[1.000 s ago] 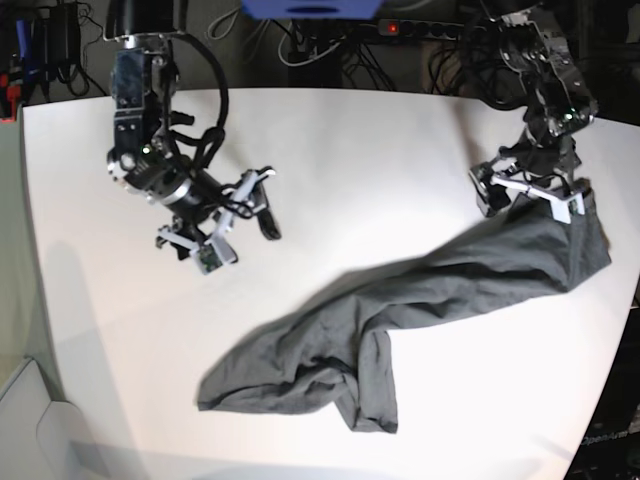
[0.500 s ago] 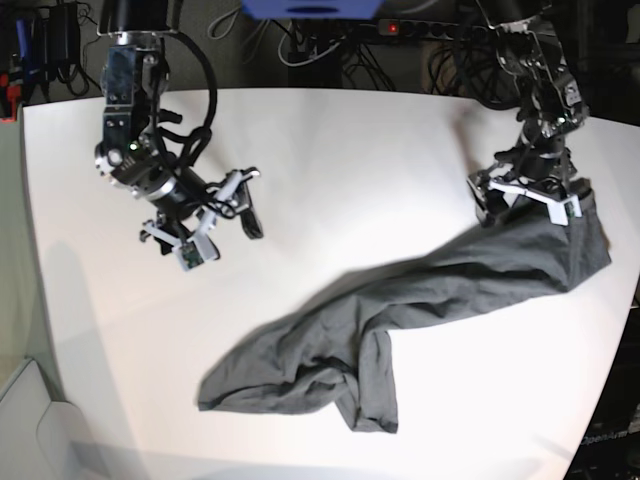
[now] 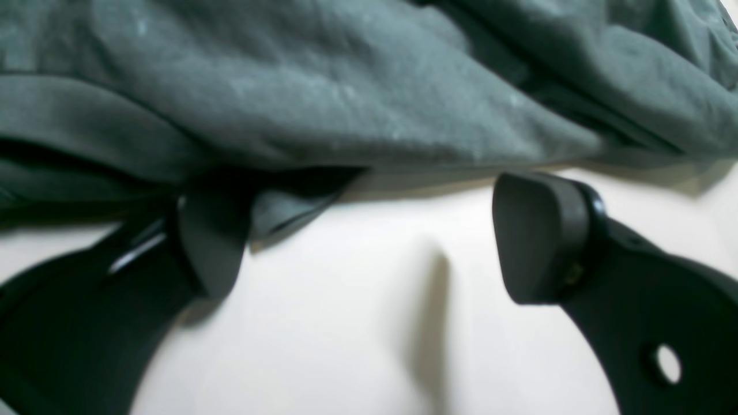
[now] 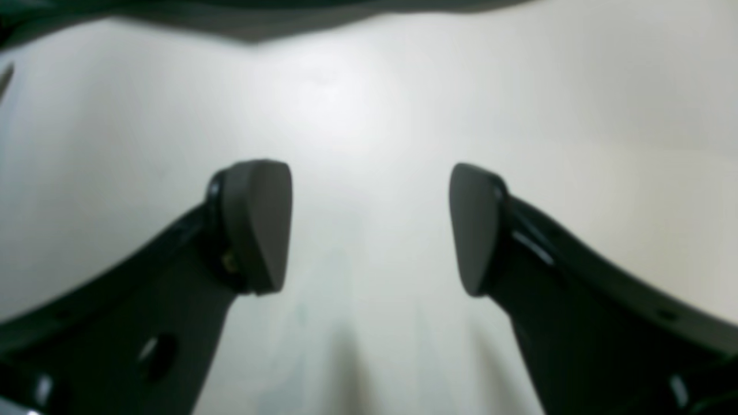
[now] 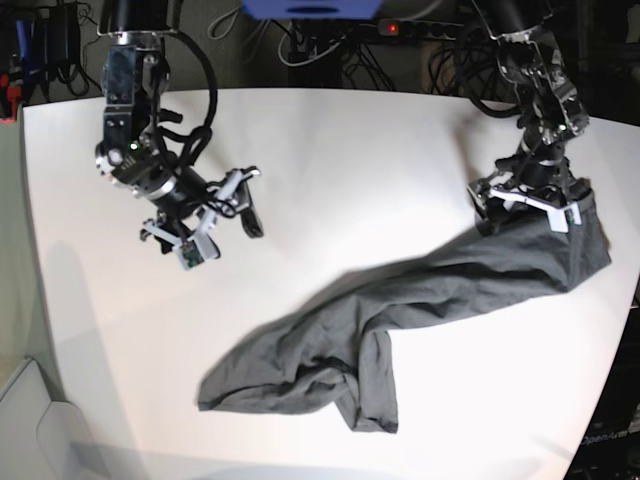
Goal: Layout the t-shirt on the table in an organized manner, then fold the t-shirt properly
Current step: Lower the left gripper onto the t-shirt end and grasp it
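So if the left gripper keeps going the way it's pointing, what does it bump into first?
Most likely the t-shirt. The open left gripper points at its bunched edge, with bare table between the jaws. One fingertip already seems to reach the cloth, though blur hides the depth.

Lies crumpled and unfolded, a dark charcoal-grey t-shirt (image 5: 420, 300), strung in a long wrinkled diagonal band across the white desk (image 5: 350, 160), from near-left bunch to far-right edge.
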Action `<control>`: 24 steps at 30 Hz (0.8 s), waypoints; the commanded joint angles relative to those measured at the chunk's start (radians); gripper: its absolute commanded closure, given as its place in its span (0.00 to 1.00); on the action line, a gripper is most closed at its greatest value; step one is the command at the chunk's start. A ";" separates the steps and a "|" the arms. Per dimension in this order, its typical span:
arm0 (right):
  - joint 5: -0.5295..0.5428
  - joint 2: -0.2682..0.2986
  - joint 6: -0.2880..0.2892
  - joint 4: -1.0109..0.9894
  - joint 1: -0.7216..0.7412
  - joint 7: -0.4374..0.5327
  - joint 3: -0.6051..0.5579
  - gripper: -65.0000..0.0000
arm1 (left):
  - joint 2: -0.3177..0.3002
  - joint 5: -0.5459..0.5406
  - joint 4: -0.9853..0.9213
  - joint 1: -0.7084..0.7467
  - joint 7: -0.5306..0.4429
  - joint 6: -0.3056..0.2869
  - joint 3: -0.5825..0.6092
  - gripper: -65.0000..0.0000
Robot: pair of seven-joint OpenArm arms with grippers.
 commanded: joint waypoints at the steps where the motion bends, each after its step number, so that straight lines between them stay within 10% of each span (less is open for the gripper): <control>1: 0.015 0.005 0.003 0.015 0.011 0.025 0.001 0.33 | 0.003 0.006 -0.010 0.005 0.059 0.013 0.003 0.00; 9: 0.015 0.005 0.003 0.013 0.007 0.026 0.001 0.33 | 0.003 0.000 -0.011 0.007 0.057 0.008 0.003 0.00; 18: 0.015 0.005 0.003 0.013 0.005 0.026 0.001 0.33 | 0.010 0.000 -0.011 0.007 0.057 0.011 0.003 0.57; 24: 0.015 0.005 0.003 0.013 -0.009 0.028 0.001 0.33 | 0.012 0.000 -0.011 0.008 0.057 0.013 0.002 0.70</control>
